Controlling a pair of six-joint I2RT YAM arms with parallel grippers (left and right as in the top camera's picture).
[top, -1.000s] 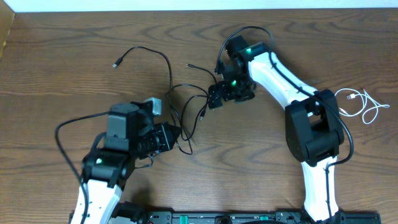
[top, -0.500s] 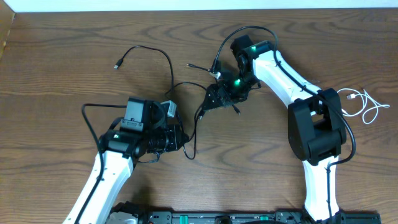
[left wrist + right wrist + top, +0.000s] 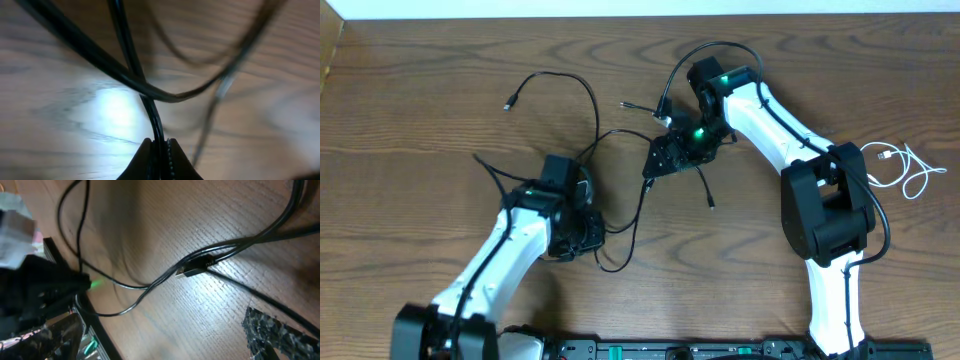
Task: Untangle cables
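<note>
Several thin black cables (image 3: 592,108) lie looped across the middle of the wooden table, with a loose plug end (image 3: 710,204) to the right. My left gripper (image 3: 591,238) is shut on one black cable (image 3: 150,107), which runs straight up from the jaws and crosses under another cord. My right gripper (image 3: 662,160) hovers open just above the tangle. Below it, a plug (image 3: 192,269) rests on the wood beside crossing black cords, with nothing between its fingers (image 3: 278,332). The white cable (image 3: 907,170) lies apart at the far right.
The right arm's white links (image 3: 790,130) stretch across the right half of the table. The left arm (image 3: 500,260) rises from the bottom left. The table's far edge (image 3: 640,14) runs along the top.
My left arm has swung round and its gripper has pulled back towards the lower left with the black cable. A loose plug end has slid out to the lower right of the right gripper.
</note>
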